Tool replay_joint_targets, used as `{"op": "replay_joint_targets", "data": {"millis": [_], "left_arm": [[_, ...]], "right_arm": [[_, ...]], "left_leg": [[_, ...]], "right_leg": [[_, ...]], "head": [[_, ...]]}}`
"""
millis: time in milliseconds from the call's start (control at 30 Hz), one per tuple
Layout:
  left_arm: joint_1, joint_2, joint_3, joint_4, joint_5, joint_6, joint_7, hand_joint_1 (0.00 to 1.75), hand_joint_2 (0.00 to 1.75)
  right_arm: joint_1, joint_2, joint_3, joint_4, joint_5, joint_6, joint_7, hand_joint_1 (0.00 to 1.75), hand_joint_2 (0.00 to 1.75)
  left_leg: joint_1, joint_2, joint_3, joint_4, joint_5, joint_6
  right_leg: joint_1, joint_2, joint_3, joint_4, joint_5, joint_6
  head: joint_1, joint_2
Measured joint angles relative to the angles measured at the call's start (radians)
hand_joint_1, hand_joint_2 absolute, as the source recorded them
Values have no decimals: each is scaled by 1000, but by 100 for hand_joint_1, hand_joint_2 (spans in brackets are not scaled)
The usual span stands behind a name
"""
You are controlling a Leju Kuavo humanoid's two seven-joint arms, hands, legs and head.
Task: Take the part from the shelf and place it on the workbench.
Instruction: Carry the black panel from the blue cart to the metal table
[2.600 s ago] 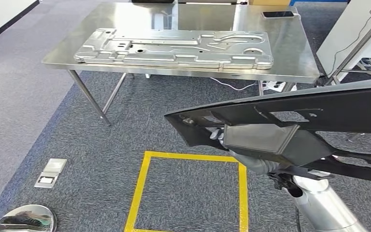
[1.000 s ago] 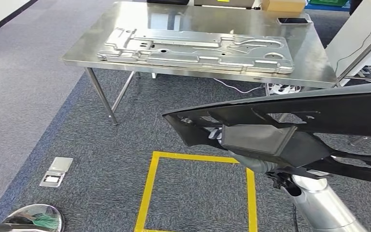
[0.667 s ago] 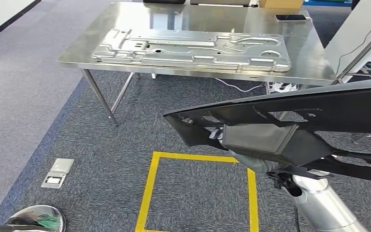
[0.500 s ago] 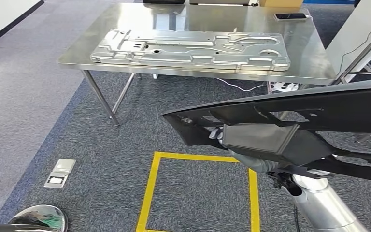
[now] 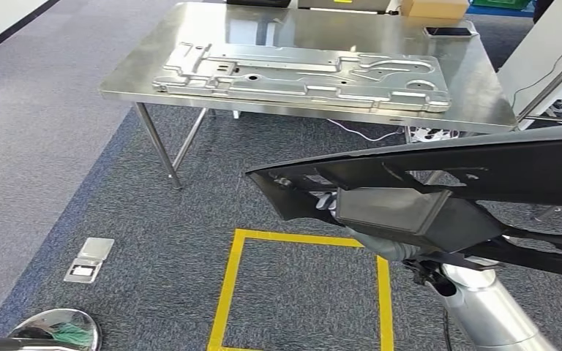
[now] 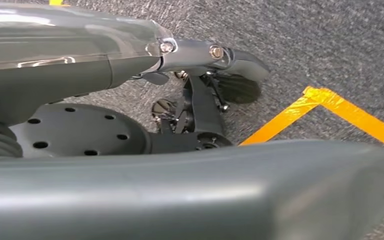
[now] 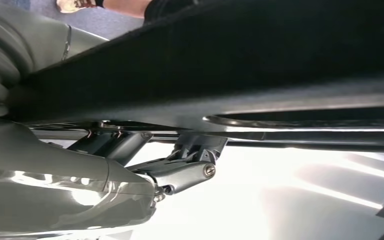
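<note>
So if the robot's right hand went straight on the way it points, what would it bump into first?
Probably the workbench, at its front edge. The right hand, holding the black part, points toward it over open carpet. Depth is hard to judge, so the part's tip may arrive first.

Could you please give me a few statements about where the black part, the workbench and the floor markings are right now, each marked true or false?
1. The black part already lies on the steel workbench. False: it is held up over the carpet, short of the bench.
2. A stamped metal panel lies on the workbench. True.
3. A phone lies near the bench's far right corner. True.
4. The yellow tape square on the carpet is under the workbench. False: it is on the floor in front of the bench.
5. The right hand holds the black part. True.
6. The floor outlet plate lies inside the yellow square. False: it lies to its left.
</note>
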Motion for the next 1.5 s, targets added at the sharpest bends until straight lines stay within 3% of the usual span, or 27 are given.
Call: {"op": "replay_joint_targets", "data": {"millis": [33, 67, 100, 167, 233, 333, 400, 433, 500, 567, 600, 633, 700, 733, 767, 900, 967, 1033, 1067, 1100, 1133, 1200, 1233, 1300, 1400, 1433, 1500], "left_arm": [[1, 0, 0, 0, 0, 0, 0, 0, 175], [1, 0, 0, 0, 0, 0, 0, 0, 175], [2, 0, 0, 0, 0, 0, 0, 0, 175], [1, 0, 0, 0, 0, 0, 0, 0, 175], [1, 0, 0, 0, 0, 0, 0, 0, 175], [1, 0, 0, 0, 0, 0, 0, 0, 175], [0, 0, 0, 0, 0, 0, 0, 0, 175], [-1, 0, 0, 0, 0, 0, 0, 0, 175], [0, 0, 0, 0, 0, 0, 0, 0, 175], [2, 0, 0, 0, 0, 0, 0, 0, 175], [3, 0, 0, 0, 0, 0, 0, 0, 175], [3, 0, 0, 0, 0, 0, 0, 0, 175], [2, 0, 0, 0, 0, 0, 0, 0, 175], [2, 1, 0, 0, 0, 0, 0, 0, 175], [1, 1, 0, 0, 0, 0, 0, 0, 175], [2, 1, 0, 0, 0, 0, 0, 0, 175], [1, 1, 0, 0, 0, 0, 0, 0, 175], [1, 1, 0, 0, 0, 0, 0, 0, 175], [1, 1, 0, 0, 0, 0, 0, 0, 175], [2, 1, 0, 0, 0, 0, 0, 0, 175], [2, 1, 0, 0, 0, 0, 0, 0, 175], [2, 0, 0, 0, 0, 0, 0, 0, 175], [1, 0, 0, 0, 0, 0, 0, 0, 175], [1, 0, 0, 0, 0, 0, 0, 0, 175], [1, 0, 0, 0, 0, 0, 0, 0, 175], [0, 0, 0, 0, 0, 0, 0, 0, 175], [0, 0, 0, 0, 0, 0, 0, 0, 175]], "right_arm": [[2, 0, 0, 1, 0, 0, 0, 175, 175], [4, 0, 0, 1, 0, 0, 0, 175, 175], [5, 0, 0, 2, 0, 0, 0, 175, 175], [4, 0, 0, 2, 0, 0, 0, 175, 175], [3, 0, 0, 2, 0, 0, 0, 175, 175], [3, 0, 0, 1, 0, 0, 0, 175, 175], [1, 0, 0, 0, 0, 0, 0, 175, 175], [1, 0, 0, 0, 0, 0, 0, 175, 175], [0, 0, 1, 0, 0, 0, 0, 175, 175], [1, 0, 1, 0, 0, 0, 0, 175, 175], [1, 0, 1, 0, 0, 0, 0, 175, 175], [1, 0, 2, 0, 0, 0, 0, 175, 175], [0, 0, 2, 0, 0, 0, 0, 175, 175], [0, 0, 2, 0, 0, 0, 0, 175, 175], [0, 0, 2, 0, 0, 0, 0, 175, 175], [-1, 0, 1, -1, 0, 0, 0, 175, 175], [-1, 0, 0, -1, 0, 0, 0, 175, 175], [2, 0, 0, 0, 0, 0, 0, 175, 175], [4, 0, 0, 1, 0, 0, 0, 175, 175], [5, 0, 0, 1, 0, 0, 0, 175, 175], [6, 0, 0, 1, 0, 0, 0, 175, 175], [5, 0, 0, 1, 0, 0, 0, 175, 175], [4, 0, 0, 1, 0, 0, 0, 175, 175], [5, 0, 0, 1, 0, 0, 0, 175, 175], [5, 0, 0, 0, 0, 0, 0, 175, 175], [4, 0, 0, 0, 0, 0, 0, 175, 175], [3, 0, 0, 0, 0, 0, 0, 175, 175]], "left_leg": [[-1, 0, 0, 0, 0, 1], [-3, 1, 1, 1, -1, 2], [-3, 0, 2, 1, -1, 2], [-3, -1, 6, 2, -4, 1], [-7, -2, 5, 6, -7, -5], [-8, -2, 0, 8, -6, -16], [-6, -2, -5, 25, -23, -24], [-5, -2, -20, 61, -47, -30], [0, -2, -75, 184, -110, -40], [2, -2, -121, 280, -138, -45], [2, -2, -120, 276, -123, -44], [2, -2, -101, 231, -91, -42], [-1, -3, -39, 94, -21, -32], [-3, -3, -16, 44, -3, -27], [-6, -4, -5, 17, 2, -22], [-6, -3, 2, -2, 1, -6], [-3, -1, 5, -10, 5, 2], [-3, 0, 5, -10, 5, 5], [-4, 0, 5, -9, 5, 5], [-4, 0, 6, -9, 4, 5], [-4, 0, 8, -8, 3, 5], [-4, -1, 12, -5, -1, 0], [-6, -1, 11, -2, -4, -4], [-10, -2, 7, 2, -6, -11], [-8, -2, 3, 13, -16, -21], [-6, -2, -7, 36, -34, -26], [-3, -2, -55, 146, -95, -36]], "right_leg": [[1, 0, -26, 57, -19, 0], [1, 0, -40, 85, -19, 0], [2, 0, -35, 74, 0, -1], [2, -1, 18, -43, 70, -5], [4, -1, 64, -149, 109, -10], [7, 3, 71, -175, 109, -21], [4, 1, 72, -178, 111, -32], [2, 0, 73, -179, 113, -37], [1, -3, 72, -179, 112, -42], [2, -4, 73, -179, 112, -43], [2, -3, 74, -179, 111, -43], [2, -2, 75, -179, 111, -43], [3, -1, 79, -179, 108, -39], [4, 0, 79, -178, 107, -37], [5, 0, 77, -178, 107, -33], [3, 0, 75, -170, 95, -10], [3, 1, 45, -98, 46, -5], [3, 1, -15, 33, -14, -1], [3, 1, -38, 81, -27, 1], [3, 1, -45, 95, -20, 2], [3, 0, -32, 66, 8, 3], [2, -1, 30, -67, 80, 3], [3, -1, 57, -127, 102, 0], [5, 1, 75, -174, 108, -9], [4, 2, 73, -177, 110, -27], [2, 1, 74, -178, 111, -33], [1, -2, 74, -179, 111, -41]], "head": [[0, 0], [0, 0], [0, 0], [0, 0], [0, 0], [0, 0], [-1, 0], [-1, 0], [-1, 0], [-1, 0], [-1, 0], [-1, 0], [-1, 0], [-1, 0], [-1, 0], [-1, 0], [0, 0], [0, 0], [0, 0], [0, 0], [0, 0], [0, 0], [0, 0], [-1, 0], [-1, 0], [-1, 0], [-2, 0]]}}
